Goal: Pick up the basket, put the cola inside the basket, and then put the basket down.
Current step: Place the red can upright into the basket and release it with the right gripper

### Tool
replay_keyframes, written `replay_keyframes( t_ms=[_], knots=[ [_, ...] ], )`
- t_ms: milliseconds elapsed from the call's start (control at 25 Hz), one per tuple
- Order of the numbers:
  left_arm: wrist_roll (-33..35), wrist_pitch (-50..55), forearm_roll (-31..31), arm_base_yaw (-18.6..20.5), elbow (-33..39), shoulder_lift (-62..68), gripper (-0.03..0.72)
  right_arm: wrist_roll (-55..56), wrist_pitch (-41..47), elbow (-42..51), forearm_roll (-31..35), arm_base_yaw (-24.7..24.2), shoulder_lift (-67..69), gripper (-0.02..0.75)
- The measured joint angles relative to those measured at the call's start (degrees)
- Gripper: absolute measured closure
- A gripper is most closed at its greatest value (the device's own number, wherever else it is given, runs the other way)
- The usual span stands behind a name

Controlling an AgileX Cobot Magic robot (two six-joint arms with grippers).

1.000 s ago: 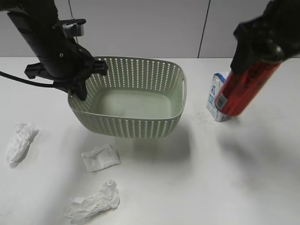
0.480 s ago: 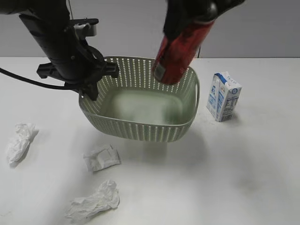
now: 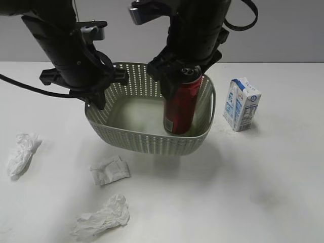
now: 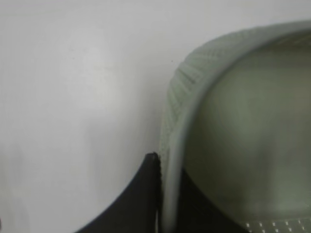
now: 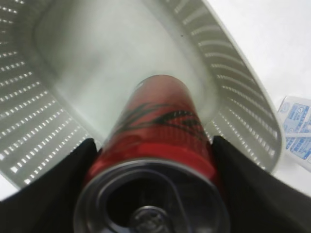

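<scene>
The pale sage-green basket (image 3: 147,139) hangs tilted above the table. My left gripper (image 3: 96,86) is shut on its left rim; the left wrist view shows the rim (image 4: 177,145) pinched between the black fingers (image 4: 167,194). My right gripper (image 3: 183,71) is opening around the top of the red cola can (image 3: 179,106), which stands upright inside the basket at its right side. In the right wrist view the cola (image 5: 158,121) points down into the basket (image 5: 48,107), between the fingers (image 5: 151,160). I cannot tell whether the can's base touches the basket floor.
A blue-and-white carton (image 3: 242,104) stands right of the basket, also in the right wrist view (image 5: 296,126). Crumpled white tissues lie at the left edge (image 3: 21,152), below the basket (image 3: 108,170) and at the front (image 3: 101,216).
My right gripper has carried the cola from the right near the carton, over the basket, and lowered it upright into it. The basket shifted a little to the right and tilted.
</scene>
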Motion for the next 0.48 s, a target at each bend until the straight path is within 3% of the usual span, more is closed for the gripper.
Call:
replay_keyframes(
  t_ms=[160, 480],
  knots=[
    [0.0, 0.05, 0.23, 0.0, 0.0, 0.0, 0.69, 0.0, 0.24, -0.45, 0.0, 0.0, 0.0, 0.1],
    [0.06, 1.01, -0.11, 0.84, 0.0, 0.0, 0.69, 1.83, 0.48, -9.42, 5.65, -2.93, -1.14, 0.091]
  ],
)
